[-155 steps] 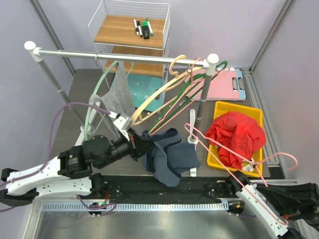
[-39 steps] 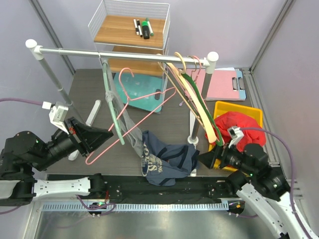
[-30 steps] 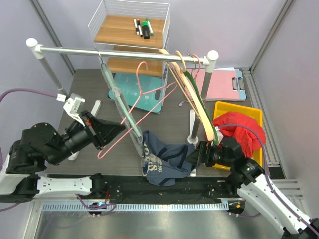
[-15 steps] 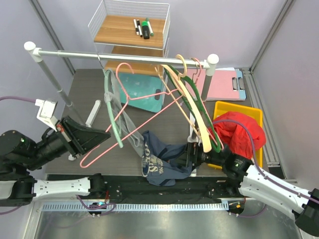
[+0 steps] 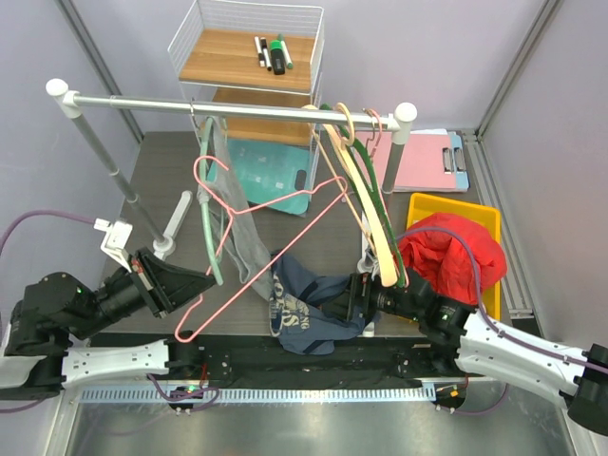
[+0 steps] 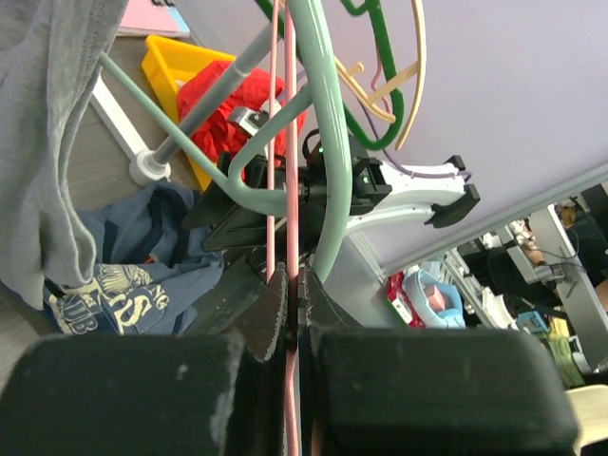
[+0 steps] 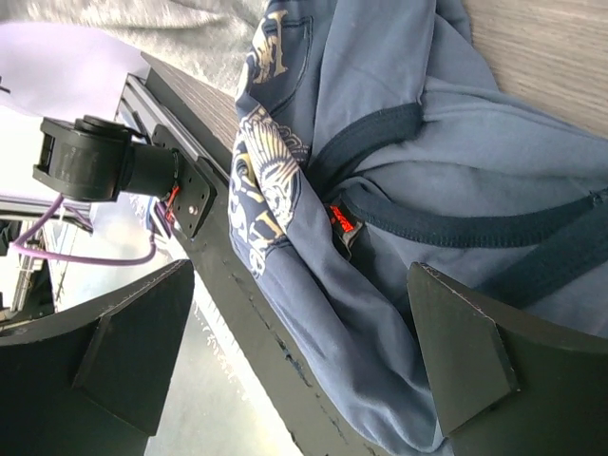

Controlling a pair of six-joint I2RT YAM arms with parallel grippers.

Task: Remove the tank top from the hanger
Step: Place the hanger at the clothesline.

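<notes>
Left claw (image 6: 293, 285) is clamping tight on pink hanger (image 6: 274, 171). Right claw (image 7: 294, 347) is gaping wide, empty, over navy tank top (image 5: 313, 304), which is lying bunched at surface (image 5: 161, 161) near edge. Risk: pink hanger is crossing green hanger (image 5: 204, 228), so swinging it could snag.

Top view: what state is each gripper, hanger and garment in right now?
Left gripper: shut on pink hanger.
Right gripper: open, close to blue tank top.
Pink hanger: bare, off the rail.
Blue tank top: crumpled on the table.
Grey garment: hanging on mint hanger.
Red cloth: heaped in yellow bin.
</notes>
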